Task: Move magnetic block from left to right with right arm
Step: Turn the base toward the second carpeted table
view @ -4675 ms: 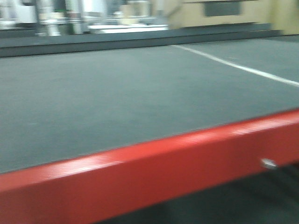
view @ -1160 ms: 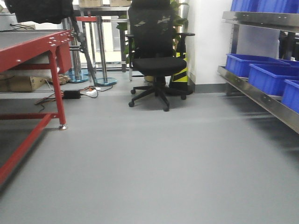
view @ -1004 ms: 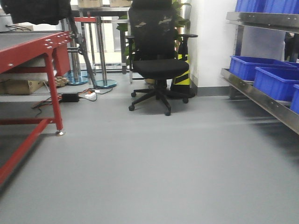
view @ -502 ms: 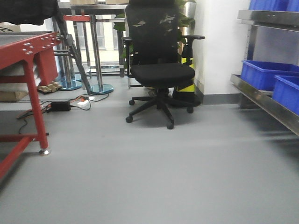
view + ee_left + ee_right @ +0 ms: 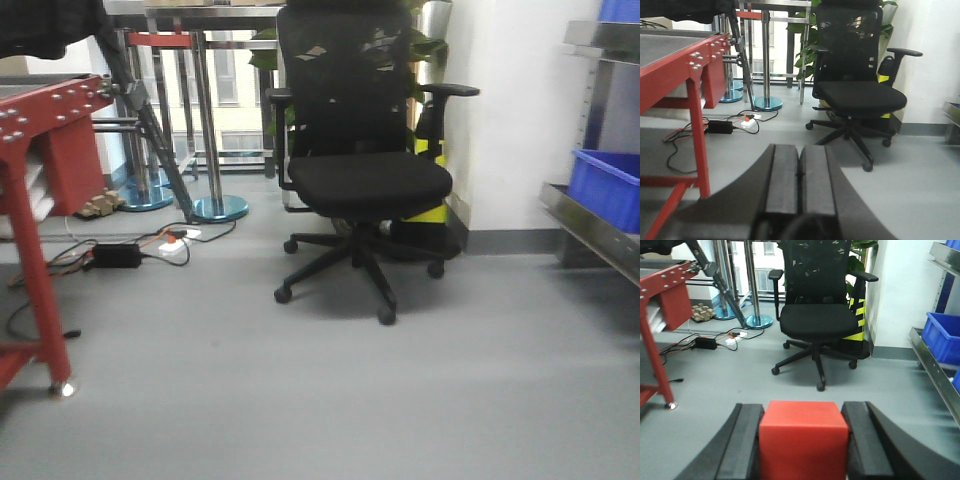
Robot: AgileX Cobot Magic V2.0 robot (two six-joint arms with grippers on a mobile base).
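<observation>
Front view swung off the table top it was filling earlier; since then the office chair had grown steadily larger and sat nearly centre, with the red table pushed out to the left edge. Looked like the base was driving, not the arms working.

Magnetic block was in the right tool, off any table, with bare floor and the chair beyond it. Both fingers sat flat against opposite side faces, so the opening was exactly one block width. Top and front faces showed clean; the underside was hidden.

Handling, as a judgement: rigid cube, won't deform, probably light. Smooth matte faces give fair friction but no edge to hook, so the pinch across parallel faces, near mid-height, is the right hold, and that's what it had. Main risk is the magnet grabbing steel nearby, e.g. the shelf rail under the blue bin, or the table frame.

Left tool was fully closed, pads touching each other, nothing between them, pointing toward the chair and the cables on the floor.

Drop-off spot wasn't visible in any view.
</observation>
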